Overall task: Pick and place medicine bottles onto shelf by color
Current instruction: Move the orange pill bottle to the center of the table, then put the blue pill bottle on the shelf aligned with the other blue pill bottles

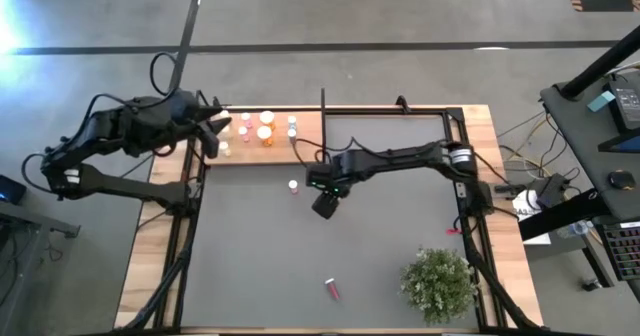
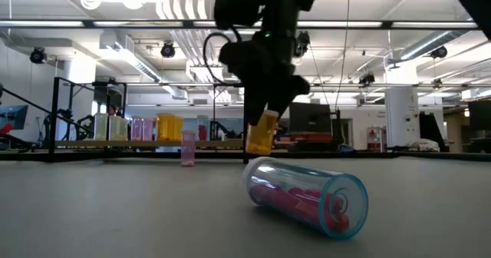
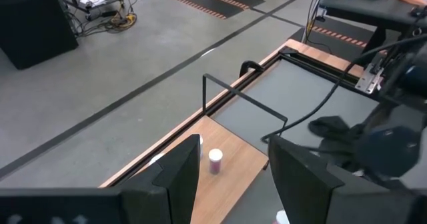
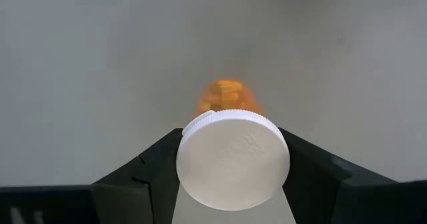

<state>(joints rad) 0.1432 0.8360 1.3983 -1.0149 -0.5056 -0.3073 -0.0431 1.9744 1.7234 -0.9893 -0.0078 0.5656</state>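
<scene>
Right pincer (image 4: 230,167): dark angular fingers pinched on an orange bottle (image 2: 261,133), a translucent cylinder with a ribbed white cap; held above the matte grey worktop (image 1: 260,266), near its middle.
Left pincer (image 3: 227,177): fingers spread, hovering over the shelf's left end.
Shelf (image 1: 305,131): flat pale-wood board along the far edge; several small white-capped bottles stand on it, pink and orange among them.
Loose bottles: pink bottle (image 2: 188,148) upright just before the shelf; clear red-filled bottle (image 2: 305,195) lying on its side at the near edge.
Plant (image 1: 438,283): bushy, green, near right corner.
</scene>
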